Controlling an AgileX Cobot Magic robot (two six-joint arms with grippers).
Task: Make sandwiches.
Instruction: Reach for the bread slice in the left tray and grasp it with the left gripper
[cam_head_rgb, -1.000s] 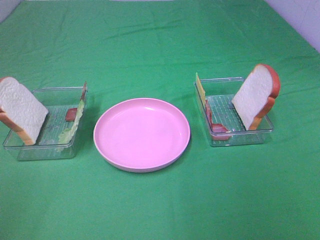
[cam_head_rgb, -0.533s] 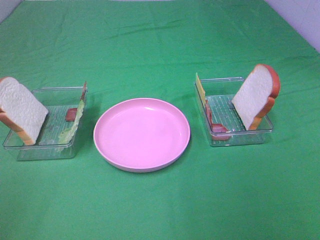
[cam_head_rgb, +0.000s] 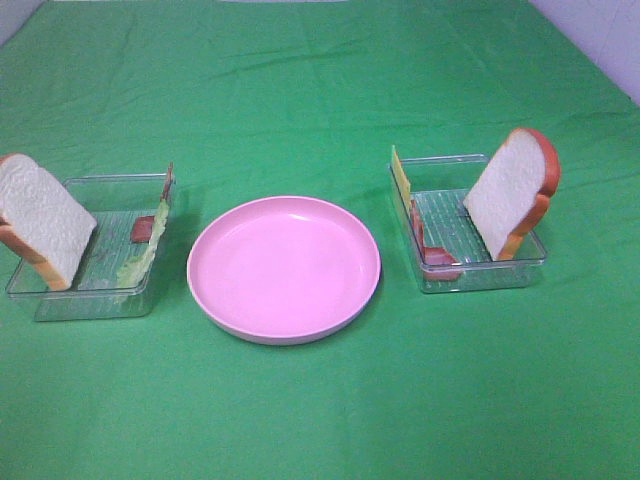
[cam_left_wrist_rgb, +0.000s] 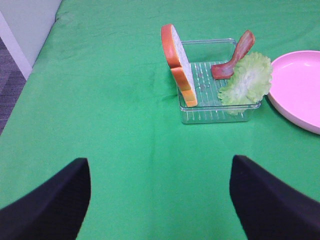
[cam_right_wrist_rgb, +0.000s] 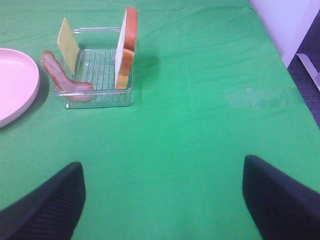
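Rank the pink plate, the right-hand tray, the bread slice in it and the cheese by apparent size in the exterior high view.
1. pink plate
2. right-hand tray
3. bread slice
4. cheese, seen nearly edge-on, so its real size is unsure.

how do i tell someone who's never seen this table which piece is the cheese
From the pink plate in the middle, go to the clear tray on its right in the high view. The cheese leans on the tray wall nearest the plate: a thin yellow square, unlike the reddish ham strip beside it or the thick white bread opposite.
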